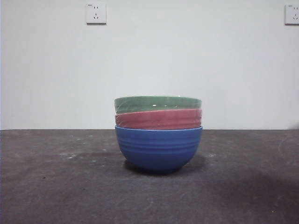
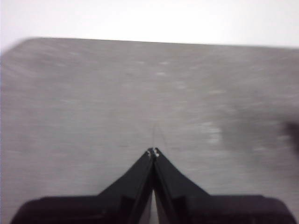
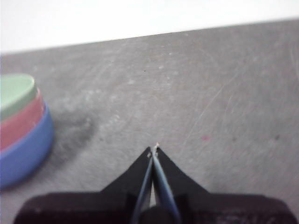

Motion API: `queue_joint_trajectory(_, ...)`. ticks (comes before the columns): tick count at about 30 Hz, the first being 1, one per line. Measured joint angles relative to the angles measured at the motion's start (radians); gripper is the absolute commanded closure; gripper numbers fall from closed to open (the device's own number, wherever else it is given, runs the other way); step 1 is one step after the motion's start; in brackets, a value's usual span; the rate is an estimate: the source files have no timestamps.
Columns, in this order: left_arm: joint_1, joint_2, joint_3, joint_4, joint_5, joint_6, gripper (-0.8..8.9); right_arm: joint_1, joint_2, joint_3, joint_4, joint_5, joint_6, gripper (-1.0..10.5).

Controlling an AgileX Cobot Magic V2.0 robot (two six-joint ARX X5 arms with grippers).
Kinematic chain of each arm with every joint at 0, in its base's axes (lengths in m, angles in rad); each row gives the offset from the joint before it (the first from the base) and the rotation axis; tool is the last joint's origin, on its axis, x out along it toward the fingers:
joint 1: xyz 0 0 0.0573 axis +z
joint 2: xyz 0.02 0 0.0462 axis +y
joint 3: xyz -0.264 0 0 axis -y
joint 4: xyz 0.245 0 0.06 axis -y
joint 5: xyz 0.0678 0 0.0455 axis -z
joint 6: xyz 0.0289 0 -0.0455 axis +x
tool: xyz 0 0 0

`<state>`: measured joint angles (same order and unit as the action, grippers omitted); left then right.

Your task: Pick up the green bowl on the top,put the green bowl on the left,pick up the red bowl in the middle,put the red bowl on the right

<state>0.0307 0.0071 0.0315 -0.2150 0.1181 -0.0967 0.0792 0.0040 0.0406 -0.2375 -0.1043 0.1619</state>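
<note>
Three bowls sit nested in one stack at the middle of the grey table (image 1: 56, 186) in your front view: the green bowl (image 1: 158, 103) on top, the red bowl (image 1: 159, 119) in the middle, and the blue bowl (image 1: 159, 149) at the bottom, standing on the table. Only the rims and upper bands of the green and red bowls show above the one below.

Your left gripper (image 2: 153, 151) hangs over bare table, jaws pressed together at the tips, holding nothing; its view is blurred. Your right gripper (image 3: 154, 148) is also closed tip to tip and empty, and its wrist view shows the stack off to one side, well apart from the jaws. Neither arm shows in the front view. Two wall sockets (image 1: 96, 13) sit high on the white wall behind.
</note>
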Motion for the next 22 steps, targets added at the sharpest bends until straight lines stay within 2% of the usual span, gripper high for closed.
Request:
queue_joint_trajectory(5,0.000,0.000,0.000,0.008,0.211,-0.209,8.17,0.000,0.000,0.000,0.000,0.000,0.272,9.4)
queue_joint_trajectory(7,0.000,0.000,0.000,0.012,0.266,-0.263,8.18,0.000,0.000,0.000,0.000,0.000,0.339,9.5)
queue_joint_trajectory(13,0.000,0.000,0.004,0.011,0.304,-0.330,8.20,0.000,0.003,0.005,-0.005,-0.001,0.400,9.6)
queue_joint_trajectory(22,0.000,0.109,0.191,-0.020,0.275,-0.343,8.20,0.000,0.139,0.183,-0.025,-0.001,0.405,9.6)
